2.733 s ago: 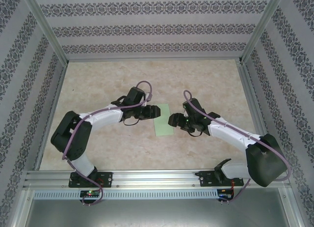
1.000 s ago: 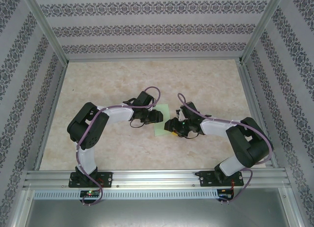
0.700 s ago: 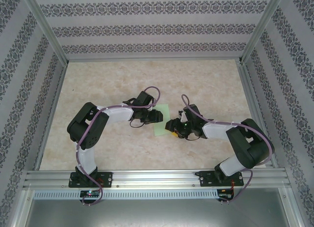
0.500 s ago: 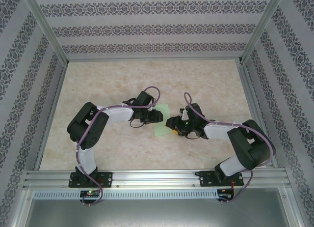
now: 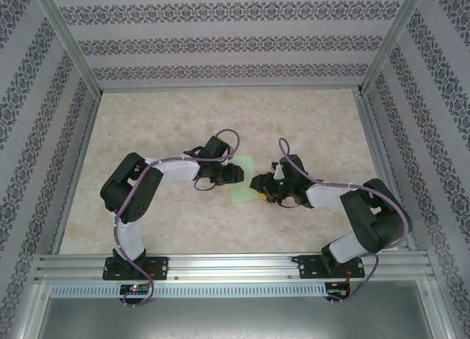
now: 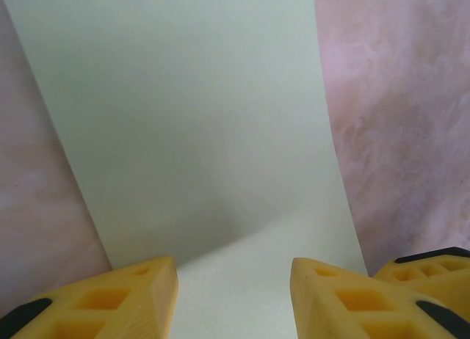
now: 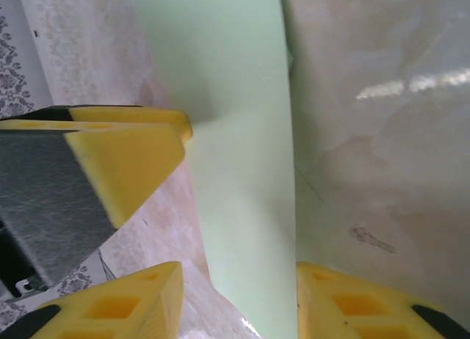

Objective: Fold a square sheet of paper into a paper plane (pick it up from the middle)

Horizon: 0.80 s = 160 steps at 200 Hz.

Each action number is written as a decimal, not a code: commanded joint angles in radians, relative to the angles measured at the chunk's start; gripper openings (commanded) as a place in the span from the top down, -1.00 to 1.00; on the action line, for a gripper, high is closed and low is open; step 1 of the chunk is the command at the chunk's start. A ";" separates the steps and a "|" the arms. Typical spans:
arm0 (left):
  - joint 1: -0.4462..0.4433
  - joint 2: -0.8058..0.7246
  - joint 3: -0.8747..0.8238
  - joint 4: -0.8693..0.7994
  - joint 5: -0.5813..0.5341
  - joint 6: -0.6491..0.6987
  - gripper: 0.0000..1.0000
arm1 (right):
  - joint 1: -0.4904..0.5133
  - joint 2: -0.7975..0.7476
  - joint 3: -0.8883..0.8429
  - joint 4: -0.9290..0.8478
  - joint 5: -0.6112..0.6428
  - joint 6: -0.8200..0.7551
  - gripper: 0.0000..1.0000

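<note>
Where patterned walls enclose marbled beige table, green paper lies mid-table.

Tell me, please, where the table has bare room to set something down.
Bare: the far strip of table along the back wall, and the near strip between the arm bases. Crowded: the middle, where left gripper and right gripper flank the green paper.
</note>
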 commanded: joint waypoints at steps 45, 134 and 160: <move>0.010 0.019 -0.028 -0.021 -0.024 -0.005 0.07 | 0.036 0.005 -0.011 0.011 -0.003 0.071 0.48; 0.010 0.006 -0.031 -0.019 -0.021 -0.004 0.07 | 0.040 -0.052 0.009 -0.072 0.046 0.094 0.92; 0.011 -0.020 -0.017 -0.015 0.014 -0.002 0.05 | 0.040 -0.059 0.025 -0.105 0.053 0.091 1.00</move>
